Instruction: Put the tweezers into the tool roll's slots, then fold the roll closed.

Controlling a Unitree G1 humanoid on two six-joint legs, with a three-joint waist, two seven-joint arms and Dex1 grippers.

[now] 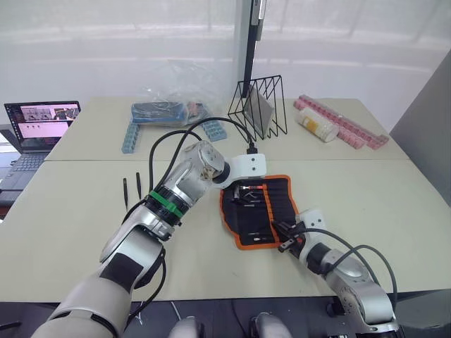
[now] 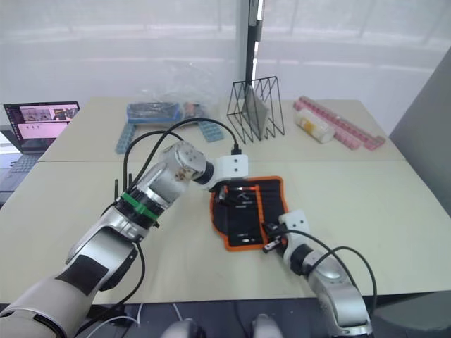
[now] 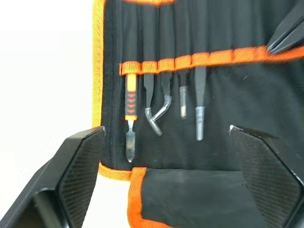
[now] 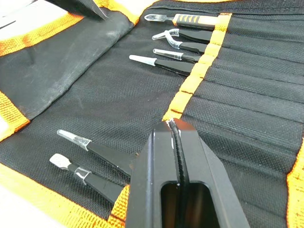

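On my feed the pale counter (image 1: 394, 204) carried the tool roll (image 1: 259, 209) under both jaws. Two loose tweezers (image 1: 127, 191) lay out past the left jaws, with a wire rack (image 1: 259, 105), pill boxes (image 1: 338, 121) and laptop (image 1: 35, 130) beyond.

Seven tools (image 4: 180, 46) sit slotted; two tweezers (image 1: 131, 186) lie loose.

Bare beige table (image 1: 77, 225) wide open left of black orange-trimmed fabric tool roll (image 1: 278, 201), save two slim black tweezers (image 1: 126, 190) lying loose. Behind roll: black wire rack (image 1: 259, 105), clear plastic bag (image 1: 165, 109), pink pill boxes (image 1: 342, 123) crowd far edge. Right side free.
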